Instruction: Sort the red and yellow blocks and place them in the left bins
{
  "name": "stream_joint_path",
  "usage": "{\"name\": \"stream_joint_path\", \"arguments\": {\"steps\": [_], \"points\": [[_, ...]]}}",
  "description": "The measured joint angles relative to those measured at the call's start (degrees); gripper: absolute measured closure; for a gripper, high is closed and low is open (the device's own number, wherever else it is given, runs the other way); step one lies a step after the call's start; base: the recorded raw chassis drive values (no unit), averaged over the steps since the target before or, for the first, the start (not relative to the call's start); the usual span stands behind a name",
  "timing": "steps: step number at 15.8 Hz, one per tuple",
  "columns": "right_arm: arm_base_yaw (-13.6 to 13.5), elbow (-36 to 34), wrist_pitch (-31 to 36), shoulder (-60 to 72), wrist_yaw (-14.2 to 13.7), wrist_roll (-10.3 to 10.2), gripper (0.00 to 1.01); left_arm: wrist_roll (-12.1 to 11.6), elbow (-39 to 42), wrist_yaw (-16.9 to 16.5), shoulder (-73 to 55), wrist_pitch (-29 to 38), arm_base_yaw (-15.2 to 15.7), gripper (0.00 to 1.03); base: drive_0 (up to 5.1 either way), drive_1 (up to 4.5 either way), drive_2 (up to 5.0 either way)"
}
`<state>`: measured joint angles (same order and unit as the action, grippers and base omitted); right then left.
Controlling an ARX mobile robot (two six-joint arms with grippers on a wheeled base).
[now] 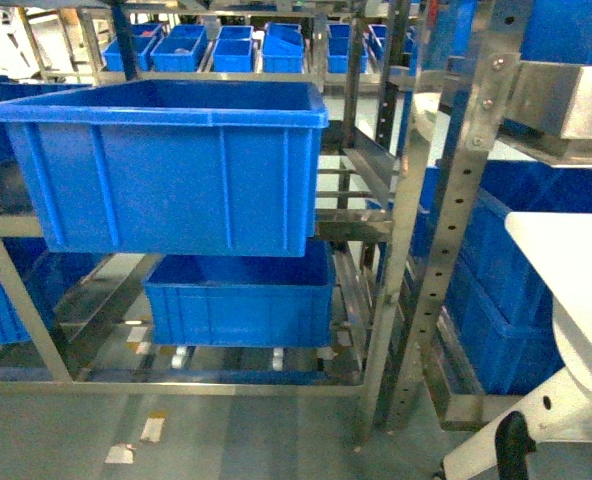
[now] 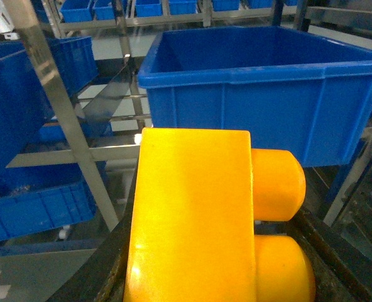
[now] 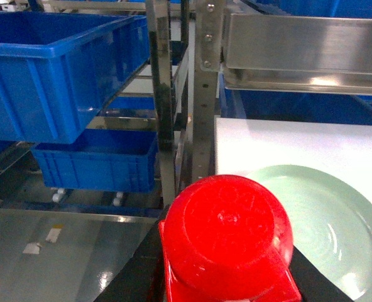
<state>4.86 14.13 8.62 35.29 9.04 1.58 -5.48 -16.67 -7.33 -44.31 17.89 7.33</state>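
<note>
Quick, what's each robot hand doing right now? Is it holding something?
Left gripper: closed, holding the yellow block.
Right gripper: closed, holding the red block.

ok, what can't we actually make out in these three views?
- Left gripper fingers: left wrist view, hidden behind the yellow block.
- Right gripper fingers: right wrist view, covered by the red block.
- Both grippers: outside the head view.
- Floor of the upper bin: head view, hidden by its front wall.
- Far shelf crates' contents: too small.
</note>
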Motion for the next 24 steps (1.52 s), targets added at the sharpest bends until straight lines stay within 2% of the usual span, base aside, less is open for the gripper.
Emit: {"name": "stream_joint_path", "arguments": {"steps": [24], "points": [[0.0,0.0,0.0,0.0,0.0,0.0,0.74,-0.5,0.0,0.0,0.0,-0.1,0.0,0.46,-5.0,2.32,2.3]]}}
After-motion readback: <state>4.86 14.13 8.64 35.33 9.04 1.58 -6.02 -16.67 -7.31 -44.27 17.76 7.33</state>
